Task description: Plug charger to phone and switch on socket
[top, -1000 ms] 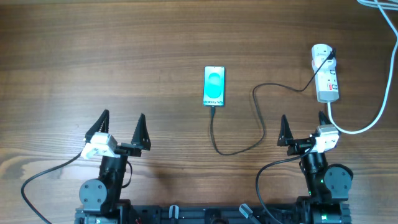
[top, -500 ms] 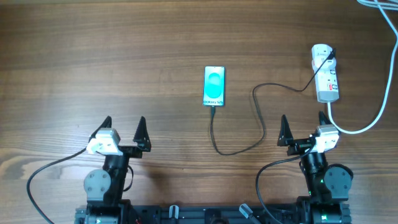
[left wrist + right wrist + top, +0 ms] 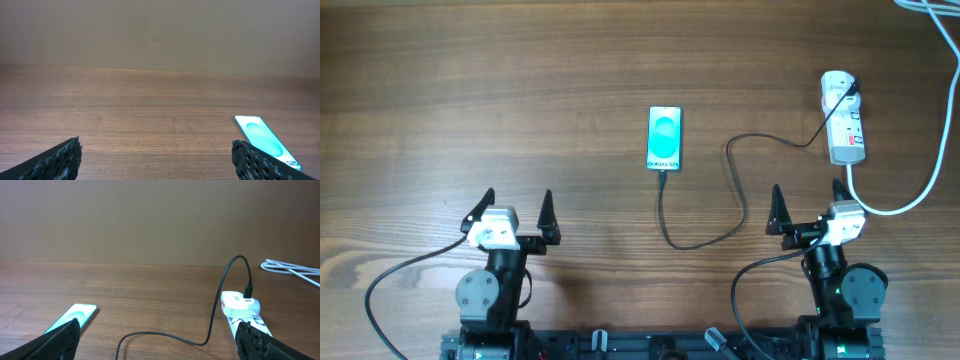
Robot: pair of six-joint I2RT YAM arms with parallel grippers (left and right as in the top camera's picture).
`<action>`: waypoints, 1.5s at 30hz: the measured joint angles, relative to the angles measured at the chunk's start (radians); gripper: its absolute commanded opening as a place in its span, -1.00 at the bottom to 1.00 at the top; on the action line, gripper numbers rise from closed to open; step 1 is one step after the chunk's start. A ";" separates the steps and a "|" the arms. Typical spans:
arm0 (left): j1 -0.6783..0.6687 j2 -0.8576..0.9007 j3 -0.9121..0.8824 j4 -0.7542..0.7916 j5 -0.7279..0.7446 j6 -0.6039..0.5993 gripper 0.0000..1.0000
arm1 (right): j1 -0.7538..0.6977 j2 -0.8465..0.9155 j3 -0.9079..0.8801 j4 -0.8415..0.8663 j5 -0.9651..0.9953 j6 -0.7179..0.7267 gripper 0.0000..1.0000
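The phone [image 3: 664,138] lies flat mid-table, teal screen lit, white text strip at its near end. The charger's thin black cable [image 3: 735,190] runs from the phone's near end, where its tip [image 3: 663,173] sits against the phone, loops right and up to a black plug in the socket [image 3: 844,130], a white power strip at the right. My left gripper [image 3: 515,210] is open and empty, near-left of the phone. My right gripper [image 3: 807,207] is open and empty, just near of the socket. The phone shows in the left wrist view [image 3: 265,141] and the right wrist view [image 3: 75,316]; the socket [image 3: 241,305] only in the right wrist view.
A thick white lead [image 3: 920,195] leaves the socket's near end, curves right and runs up the table's right edge to the far corner. A wall stands behind the table's far edge [image 3: 160,70].
My left gripper has drawn back toward the near edge and come down a little. The right arm, phone and cable have not moved.
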 measured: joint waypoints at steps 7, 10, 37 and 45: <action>0.000 0.000 0.000 0.000 -0.006 0.006 1.00 | 0.000 0.000 0.000 0.000 0.000 0.000 1.00; 0.000 0.000 0.000 0.000 -0.007 0.008 1.00 | 0.000 0.000 0.000 0.000 0.000 0.000 1.00; 0.000 0.000 0.000 0.000 -0.064 0.032 1.00 | 0.000 0.000 0.000 0.000 0.000 0.000 0.99; 0.000 0.000 0.000 0.000 -0.064 0.032 1.00 | 0.000 0.000 0.000 0.000 0.000 0.000 0.99</action>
